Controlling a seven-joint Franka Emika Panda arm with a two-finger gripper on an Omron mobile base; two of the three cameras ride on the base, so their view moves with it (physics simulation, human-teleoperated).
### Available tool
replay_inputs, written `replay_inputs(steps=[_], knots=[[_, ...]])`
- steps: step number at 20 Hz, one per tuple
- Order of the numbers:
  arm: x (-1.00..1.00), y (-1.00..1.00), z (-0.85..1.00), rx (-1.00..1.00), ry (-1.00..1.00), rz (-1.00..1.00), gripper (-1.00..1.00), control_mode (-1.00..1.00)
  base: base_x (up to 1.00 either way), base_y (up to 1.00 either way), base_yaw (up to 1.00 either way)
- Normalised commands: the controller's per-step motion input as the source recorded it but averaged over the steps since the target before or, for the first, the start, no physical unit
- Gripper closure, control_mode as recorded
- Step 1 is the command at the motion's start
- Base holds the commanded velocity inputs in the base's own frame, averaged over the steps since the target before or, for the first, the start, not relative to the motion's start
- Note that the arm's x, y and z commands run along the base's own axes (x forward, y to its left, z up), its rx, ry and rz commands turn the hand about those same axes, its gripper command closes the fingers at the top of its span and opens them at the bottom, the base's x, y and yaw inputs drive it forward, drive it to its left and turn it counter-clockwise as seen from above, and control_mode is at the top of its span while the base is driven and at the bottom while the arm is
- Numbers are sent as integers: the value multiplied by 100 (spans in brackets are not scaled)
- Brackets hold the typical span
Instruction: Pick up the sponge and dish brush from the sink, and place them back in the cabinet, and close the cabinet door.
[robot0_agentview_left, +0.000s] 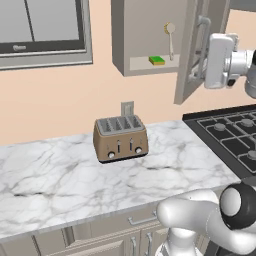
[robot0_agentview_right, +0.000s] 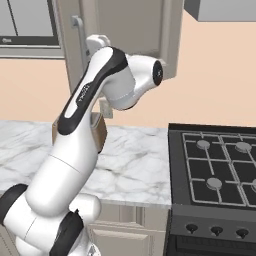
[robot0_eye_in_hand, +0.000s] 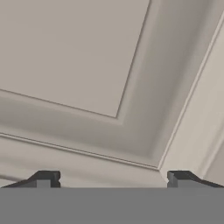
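Your tool (robot0_eye_in_hand: 113, 178) is spread wide and holds nothing; in the hand view its two dark tips stand far apart, right up against the framed panel of the door (robot0_eye_in_hand: 87, 65), whose recessed centre and raised border lie straight ahead of it. In the left base view the white hand sits just beside the outer face of the open door (robot0_agentview_left: 187, 60), next to the long silver handle (robot0_agentview_left: 204, 47); you cannot tell from these views whether the tips touch the panel. The door stands swung out from the cabinet (robot0_agentview_left: 120, 35), edge-on to that camera. Beyond the door from your tool, inside the cabinet, the sponge (robot0_agentview_left: 157, 60) lies flat on the shelf, green with a yellow side, and the brush (robot0_agentview_left: 170, 37) stands upright just beside it, nearer the door, round head up and thin handle down. Well below your tool is the marble bench (robot0_agentview_left: 60, 165) with a tan toaster (robot0_agentview_left: 120, 138) standing near the wall under the cabinet, and the black stove (robot0_agentview_left: 232, 135) lies beneath the hand. In the right base view the arm rises in front of the door (robot0_agentview_right: 70, 45), with its handle (robot0_agentview_right: 78, 30) showing beside the wrist.
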Motion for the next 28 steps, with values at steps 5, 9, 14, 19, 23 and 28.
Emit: replay_inputs(steps=[5, 9, 14, 19, 23, 28], knots=[[43, 25, 2, 0, -2, 0, -100, -100, 0, 0, 0], [37, 22, 1, 0, -3, 0, -100, -100, 0, 0, 0], [32, 31, 0, 0, -3, -2, -100, -100, 0, 0, 0], [31, 30, 0, 0, -3, -5, -100, -100, 0, 0, 0], [31, 32, 0, 0, -4, -6, -100, -100, 0, 0, 0], [31, 27, 0, 0, -4, -7, -100, -100, 0, 0, 0]])
